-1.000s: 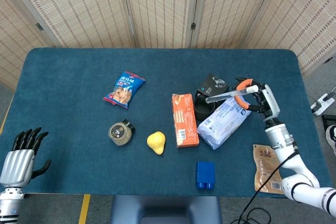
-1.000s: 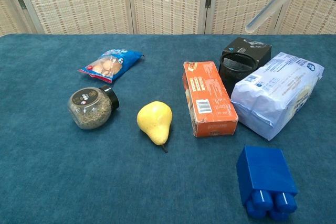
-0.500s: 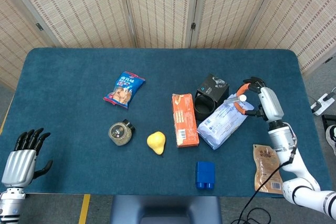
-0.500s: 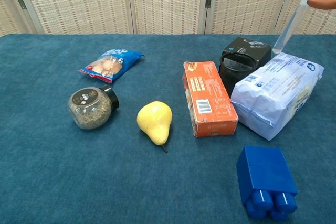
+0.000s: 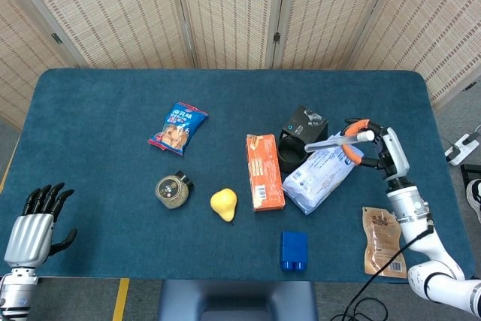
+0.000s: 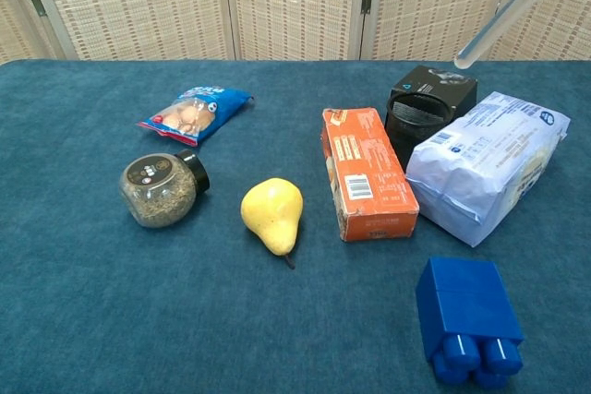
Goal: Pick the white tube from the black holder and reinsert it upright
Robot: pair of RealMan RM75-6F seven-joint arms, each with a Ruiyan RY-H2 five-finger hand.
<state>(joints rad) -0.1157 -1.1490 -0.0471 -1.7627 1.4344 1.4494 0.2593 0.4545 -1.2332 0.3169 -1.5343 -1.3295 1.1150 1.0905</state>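
One slim, translucent white tube (image 5: 328,141) is being pinched near its capped end by the right hand (image 5: 370,148), which is showing black fingers with orange pads and is reaching in from the right edge of the worktop (image 5: 98,110), a surface covered in a napped teal cloth. The tube is hanging in the air at a slant, its rounded free end pointing away from the hand toward the one black holder (image 5: 299,140), a round cup standing beside a separate black box; the tube's tip is hovering above the holder without entering it. Just below the hand's fingers, one crinkled white plastic pack (image 5: 321,176) is lying against the holder's side. Beyond the holder from the hand, one orange cardboard carton (image 5: 264,171) is lying flat, then one smooth yellow pear (image 5: 223,204), one round glass jar (image 5: 172,190) with a black lid tipped on its side, and one glossy blue snack bag (image 5: 177,127). One blue plastic block (image 5: 293,250) is sitting near the front edge, and one brown pouch (image 5: 381,240) is lying beside the right forearm. The left hand (image 5: 33,224) is hovering empty at the near left corner, fingers spread and pointing upward.
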